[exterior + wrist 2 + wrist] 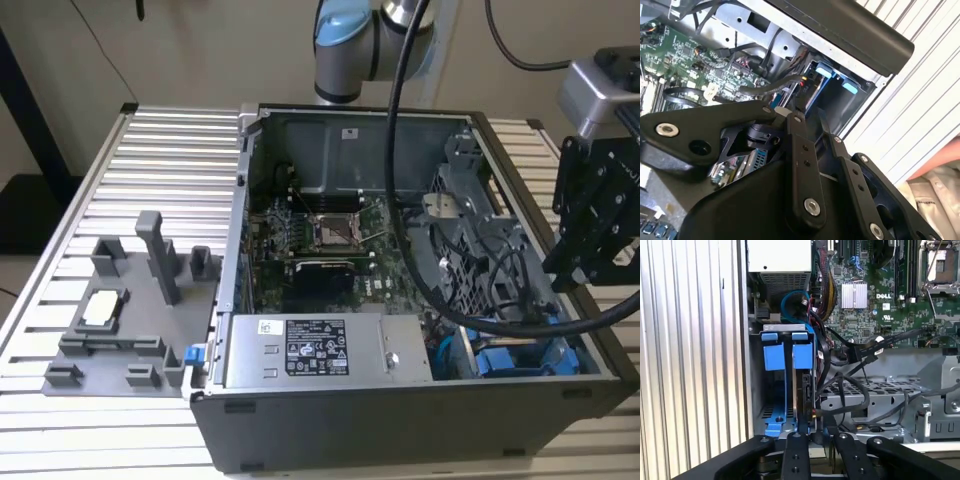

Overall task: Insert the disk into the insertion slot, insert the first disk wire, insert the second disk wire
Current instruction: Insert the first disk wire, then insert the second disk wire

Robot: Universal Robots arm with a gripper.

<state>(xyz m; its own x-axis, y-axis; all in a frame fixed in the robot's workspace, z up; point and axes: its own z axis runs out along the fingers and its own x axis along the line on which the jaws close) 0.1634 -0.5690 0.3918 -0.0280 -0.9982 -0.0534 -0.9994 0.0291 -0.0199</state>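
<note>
The disk (804,390) stands edge-on in the insertion slot of the grey drive cage (788,328), and its blue carrier front (802,356) sits beside the other blue carrier (773,356). In the exterior view the blue carriers (512,360) show at the case's near right corner. Black wires (842,390) loop next to the disk, and one end lies close to its side. My gripper (814,437) hangs just above the disk's inner end and these wires. The exterior view has the gripper (562,278) over the case's right edge, and the second wrist view has the gripper (790,117) near a black wire (765,89).
The open computer case (250,200) lies on a slatted metal table (170,150). It holds a motherboard (330,240) and a grey power-supply box (310,350) with a white label. A grey fixture (130,320) stands at the exterior view's left. A blue cable (790,297) loops behind the cage.
</note>
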